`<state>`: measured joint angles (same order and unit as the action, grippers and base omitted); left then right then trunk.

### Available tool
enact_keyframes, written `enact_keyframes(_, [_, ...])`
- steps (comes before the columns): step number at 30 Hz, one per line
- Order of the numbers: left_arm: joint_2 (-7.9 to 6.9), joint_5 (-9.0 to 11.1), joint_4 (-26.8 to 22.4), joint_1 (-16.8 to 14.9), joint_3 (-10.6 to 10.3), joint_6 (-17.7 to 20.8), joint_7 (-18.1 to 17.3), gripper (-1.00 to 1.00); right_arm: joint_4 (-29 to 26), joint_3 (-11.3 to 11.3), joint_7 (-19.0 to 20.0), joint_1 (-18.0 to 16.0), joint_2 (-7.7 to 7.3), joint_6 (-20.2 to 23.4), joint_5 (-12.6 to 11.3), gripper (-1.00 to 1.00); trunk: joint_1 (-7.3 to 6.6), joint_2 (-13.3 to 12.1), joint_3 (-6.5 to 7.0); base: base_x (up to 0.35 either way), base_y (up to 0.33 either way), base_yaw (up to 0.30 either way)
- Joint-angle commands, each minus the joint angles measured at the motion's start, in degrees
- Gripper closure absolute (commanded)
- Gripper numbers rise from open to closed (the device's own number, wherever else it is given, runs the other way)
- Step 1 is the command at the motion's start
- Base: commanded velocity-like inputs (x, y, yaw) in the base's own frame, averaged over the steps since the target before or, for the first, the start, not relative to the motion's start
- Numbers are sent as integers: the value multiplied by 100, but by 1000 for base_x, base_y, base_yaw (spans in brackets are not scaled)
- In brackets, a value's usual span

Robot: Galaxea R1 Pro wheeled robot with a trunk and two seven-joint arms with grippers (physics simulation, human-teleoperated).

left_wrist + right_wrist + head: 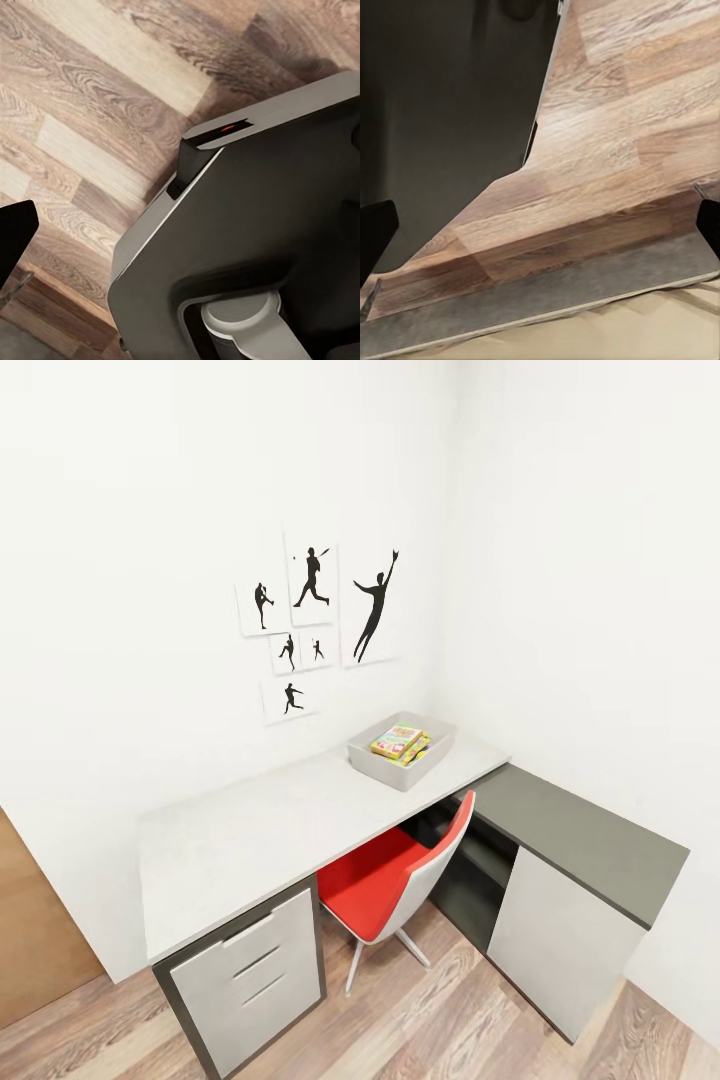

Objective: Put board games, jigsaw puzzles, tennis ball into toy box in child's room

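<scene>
The toy box (372,763), a shallow light grey tray, stands at the far right end of the table (250,830), by the wall corner. Flat colourful toys lie inside it: on top a yellow, green and red printed board game (395,740), with yellow and green edges (417,752) beneath that I cannot tell apart. The tennis ball, the jigsaw puzzles and the bed are out of view. My right gripper (540,229) hangs open over the floor, its dark fingertips (375,232) spread wide. My left gripper (180,232) is open too, one fingertip (15,232) showing, held above my dark base (255,225).
A red chair (385,880) is pushed under the table beside white drawers (255,965). A lower dark grey cabinet top (580,835) joins the table at the right. Baseball-player silhouette pictures (315,615) hang on the white wall. Wood plank floor (420,1020) lies between me and the table.
</scene>
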<state>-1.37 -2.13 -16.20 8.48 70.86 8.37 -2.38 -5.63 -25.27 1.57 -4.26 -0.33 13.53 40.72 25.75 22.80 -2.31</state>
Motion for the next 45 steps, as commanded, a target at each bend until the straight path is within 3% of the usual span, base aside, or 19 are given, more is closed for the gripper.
enact_keyframes(1, [4, -24, -15, -6, 42, 39, -23, -100, -9, -43, 15, -1, 8, 11, 55, -100, 3, 12, -11, 0, 0, 0])
enact_keyframes(45, [5, -33, -14, -13, 42, 40, -17, -100, -8, -28, 10, 4, 5, -44, 44, -100, 3, 12, -11, 0, 0, 0])
